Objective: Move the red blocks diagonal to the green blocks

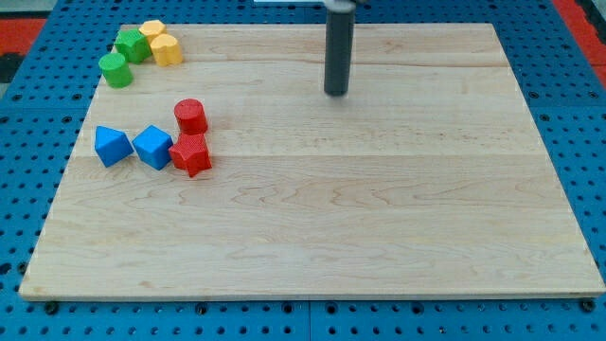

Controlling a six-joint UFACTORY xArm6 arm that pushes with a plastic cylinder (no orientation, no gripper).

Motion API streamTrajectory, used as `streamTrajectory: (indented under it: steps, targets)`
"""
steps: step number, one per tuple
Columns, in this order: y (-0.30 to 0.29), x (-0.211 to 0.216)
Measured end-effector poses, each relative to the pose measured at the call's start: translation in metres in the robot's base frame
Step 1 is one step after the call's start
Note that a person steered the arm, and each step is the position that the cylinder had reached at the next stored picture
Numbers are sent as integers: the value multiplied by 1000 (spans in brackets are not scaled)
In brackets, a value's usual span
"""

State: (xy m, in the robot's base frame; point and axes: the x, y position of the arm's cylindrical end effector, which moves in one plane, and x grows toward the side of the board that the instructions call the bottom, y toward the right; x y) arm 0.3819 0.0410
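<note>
A red cylinder (190, 116) stands left of the board's middle, with a red star-shaped block (191, 155) just below it. A green star-shaped block and a green cylinder (115, 70) sit at the view's top left corner. My tip (336, 93) rests on the board near the view's top centre, well to the right of the red blocks and touching no block.
Two yellow blocks (161, 44) sit right of the green star-shaped block. Two blue blocks, one (112, 145) and another (152, 147), lie left of the red star block, the nearer one touching it. The wooden board (379, 218) lies on a blue pegboard surface.
</note>
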Motion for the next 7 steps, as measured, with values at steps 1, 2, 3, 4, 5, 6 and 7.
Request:
streamTrajectory:
  steps: [1, 2, 3, 4, 5, 6, 7]
  targets:
    - [-34, 124]
    - [-150, 149]
    - [-201, 134]
    - [-198, 112]
    - [-180, 111]
    - [-173, 81]
    - [-167, 76]
